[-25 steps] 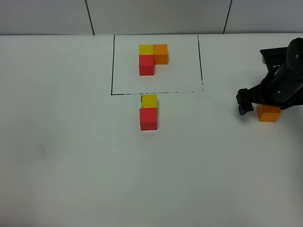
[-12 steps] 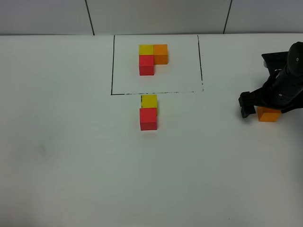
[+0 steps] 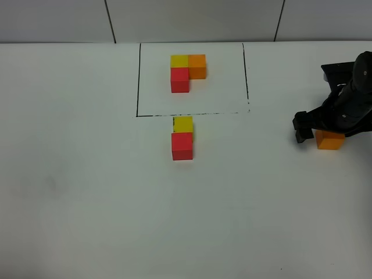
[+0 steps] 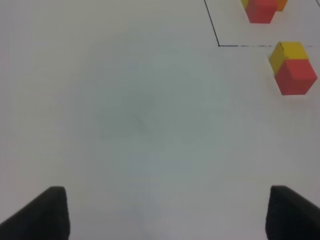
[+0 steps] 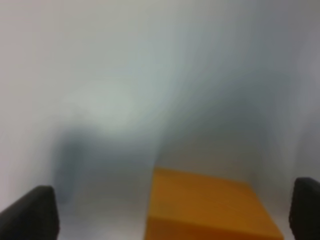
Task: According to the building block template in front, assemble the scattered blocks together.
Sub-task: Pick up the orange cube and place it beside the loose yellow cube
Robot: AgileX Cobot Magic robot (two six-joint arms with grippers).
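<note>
The yellow cube (image 3: pixel 183 124) and red cube (image 3: pixel 182 145) touch. The pair's long axis runs from far edge to near edge of the white counter (image 3: pixel 87 192), with yellow farther, just outside the framed template (image 3: pixel 187 72). The orange cube (image 3: pixel 330 140) sits near the right edge, ungripped between the wide-spread jaws of the right pincer (image 5: pixel 168 210); the left pincer (image 4: pixel 165 215) gapes empty, and a grey panelled wall (image 3: pixel 192 20) stands behind.

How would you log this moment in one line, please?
step: pick-up | right gripper: open astride orange cube | left gripper: open, empty | yellow cube, red cube: touching, near template
</note>
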